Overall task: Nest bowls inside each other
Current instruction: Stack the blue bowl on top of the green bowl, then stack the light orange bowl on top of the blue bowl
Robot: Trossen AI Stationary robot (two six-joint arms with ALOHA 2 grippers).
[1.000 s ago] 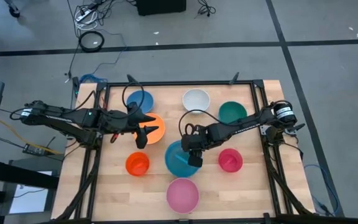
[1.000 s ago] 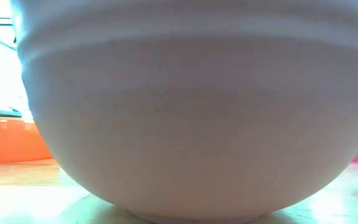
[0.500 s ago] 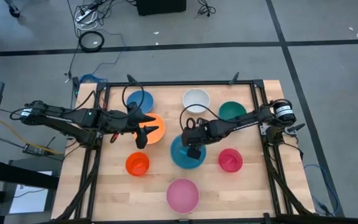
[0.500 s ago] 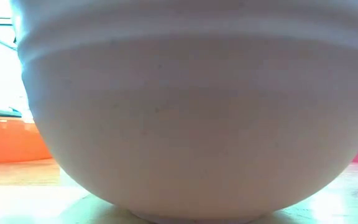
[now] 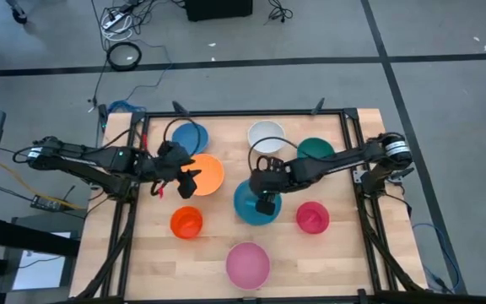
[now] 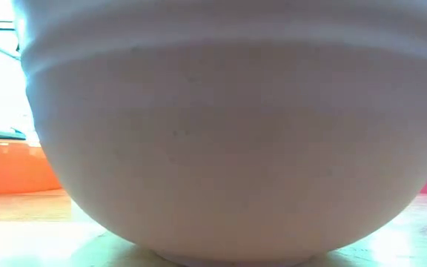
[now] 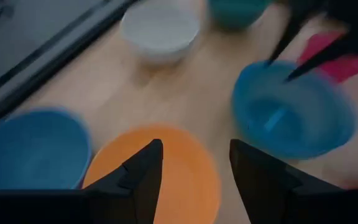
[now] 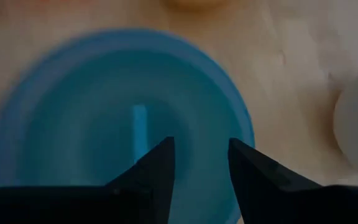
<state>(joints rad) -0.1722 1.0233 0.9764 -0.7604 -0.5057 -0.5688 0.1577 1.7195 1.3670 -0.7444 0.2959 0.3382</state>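
From above, the light blue bowl (image 5: 253, 203) sits mid-table with the right gripper (image 5: 265, 203) over it, fingers parted and holding nothing; around it lie the orange bowl (image 5: 207, 173), blue bowl (image 5: 191, 137), white bowl (image 5: 266, 134), teal bowl (image 5: 315, 150), magenta bowl (image 5: 313, 216), red-orange bowl (image 5: 186, 223) and pink bowl (image 5: 248, 263), and the left gripper (image 5: 189, 185) hangs spread and empty at the orange bowl's edge. The low view is filled by the pink bowl's wall (image 6: 228, 148). The left wrist view shows parted fingers (image 7: 143, 174) over the orange bowl (image 7: 185, 180), and the right wrist view shows its fingers (image 8: 157, 171) apart above the light blue bowl (image 8: 98, 124).
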